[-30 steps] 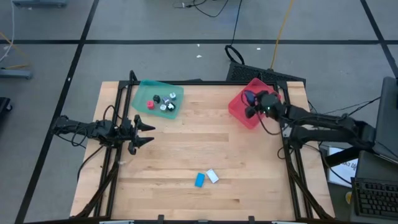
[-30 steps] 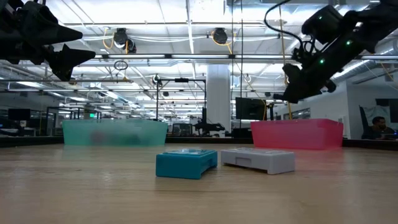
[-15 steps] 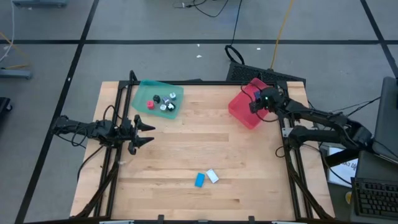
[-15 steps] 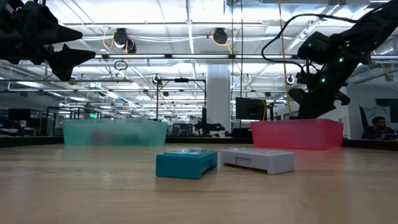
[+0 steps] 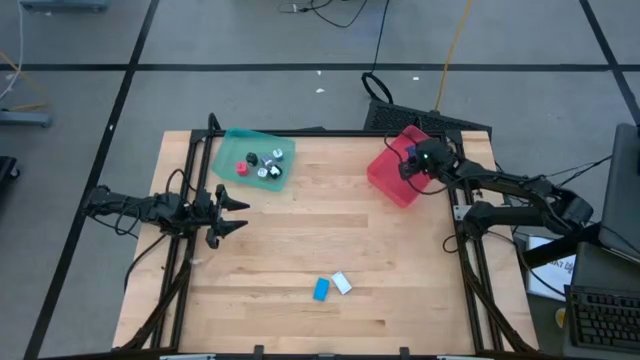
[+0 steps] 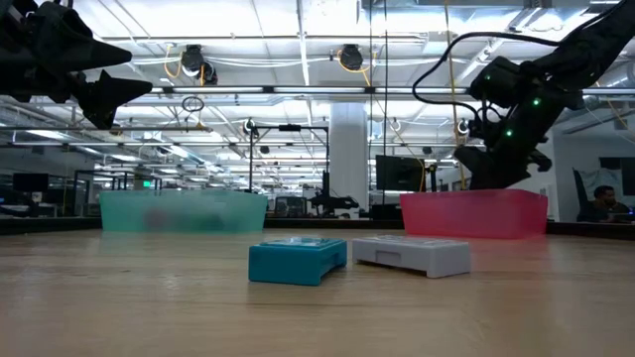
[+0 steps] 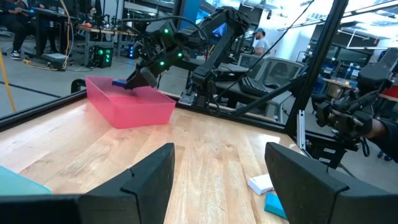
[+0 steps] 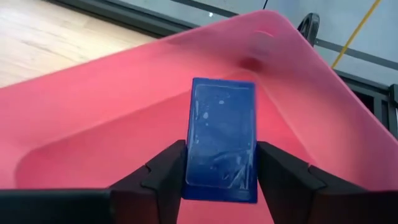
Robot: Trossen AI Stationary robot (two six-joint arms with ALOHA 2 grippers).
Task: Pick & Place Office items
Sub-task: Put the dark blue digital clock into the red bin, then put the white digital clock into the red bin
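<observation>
Teal translucent tray point(image 5: 253, 160) sits at the table's far left corner with a red and several small black and white pieces in it; it serves as landmark here. Just nearer than that tray and to its left, the left gripper point(image 5: 232, 214) hangs idle over the table edge, its fingers spread and empty. Well toward the near edge from the tray lie the bright blue block point(image 5: 321, 289) and the white block point(image 5: 342, 283), just beside each other. Both look like small rigid plastic, light, with smooth flat faces that could slip; I would pinch each across its short sides. Far to the tray's right stands the red translucent tray point(image 5: 385, 178), and over it the right gripper point(image 8: 221, 163) reaches down, wrist pitched forward. The dark blue block point(image 8: 222, 138) stands between its fingers, clasped on its long edges, though the grip looks to be loosening.
</observation>
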